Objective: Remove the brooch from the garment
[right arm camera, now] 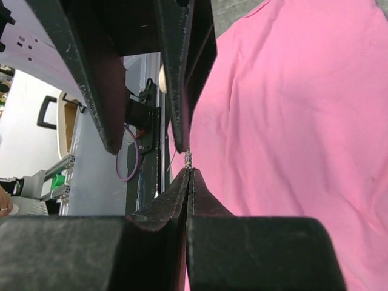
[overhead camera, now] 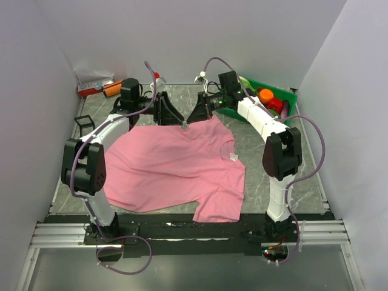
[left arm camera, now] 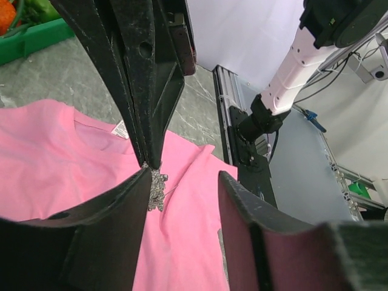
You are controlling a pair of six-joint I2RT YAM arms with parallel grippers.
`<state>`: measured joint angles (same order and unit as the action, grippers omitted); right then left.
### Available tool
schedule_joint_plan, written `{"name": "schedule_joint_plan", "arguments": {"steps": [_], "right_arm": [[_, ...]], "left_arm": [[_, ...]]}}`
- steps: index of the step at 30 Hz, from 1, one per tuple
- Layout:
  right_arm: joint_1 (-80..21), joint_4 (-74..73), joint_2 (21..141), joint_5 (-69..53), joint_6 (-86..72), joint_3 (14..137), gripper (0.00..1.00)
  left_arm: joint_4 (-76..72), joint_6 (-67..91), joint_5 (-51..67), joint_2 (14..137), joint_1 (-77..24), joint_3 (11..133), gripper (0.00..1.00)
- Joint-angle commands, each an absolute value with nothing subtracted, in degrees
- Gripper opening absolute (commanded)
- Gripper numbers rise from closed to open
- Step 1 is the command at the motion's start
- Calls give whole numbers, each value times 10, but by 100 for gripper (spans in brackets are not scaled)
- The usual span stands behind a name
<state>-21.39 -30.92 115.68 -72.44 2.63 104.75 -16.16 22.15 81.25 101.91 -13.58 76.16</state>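
No print is readable on the neck label; right fingers clench the half-hidden brooch; left fingers stand released.

Between my left fingers there is a gap with only pink garment under it, but my right fingers, pressed together, reach in from above and their tip sits at the brooch, crowding that gap. Beyond my right arm the green bin blocks the far corner, while bare counter lies beside the garment.
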Motion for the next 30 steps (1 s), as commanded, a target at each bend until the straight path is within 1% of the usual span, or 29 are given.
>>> {"name": "schedule_joint_plan", "arguments": {"steps": [1,4,6,7,12,15,18,19,20,22,23,27,30], "right_arm": [[-216,-297,1134,-727,29,1069,0],[-216,-300,1134,-728,32,1071,0],[-215,-308,1133,-727,39,1071,0],[-217,-310,1131,-726,43,1072,0],[-217,-317,1125,-723,51,1074,0],[-218,-313,1128,-725,48,1079,0],[-221,-314,1130,-722,50,1085,0],[-222,-313,1131,-723,50,1087,0],[-221,-314,1131,-722,50,1087,0],[-223,-315,1132,-722,49,1086,0],[-224,-318,1132,-722,52,1086,0],[-225,-321,1129,-716,54,1083,0],[-227,-323,1129,-714,55,1083,0]], "left_arm": [[-60,114,830,1025,-138,805,55],[17,61,820,1037,-136,842,54],[81,7,813,1041,-130,859,56],[91,-14,810,1043,-127,870,56],[103,-20,811,1045,-109,885,58],[206,-112,810,1053,-112,907,58],[302,-189,809,1068,-121,935,55],[383,-218,805,1082,-129,962,55],[420,-282,802,1090,-133,977,53],[494,-334,806,1120,-136,1024,52],[559,-380,808,1131,-136,1040,50],[704,-495,815,1182,-136,1122,46],[756,-542,820,1205,-137,1156,42]]}}
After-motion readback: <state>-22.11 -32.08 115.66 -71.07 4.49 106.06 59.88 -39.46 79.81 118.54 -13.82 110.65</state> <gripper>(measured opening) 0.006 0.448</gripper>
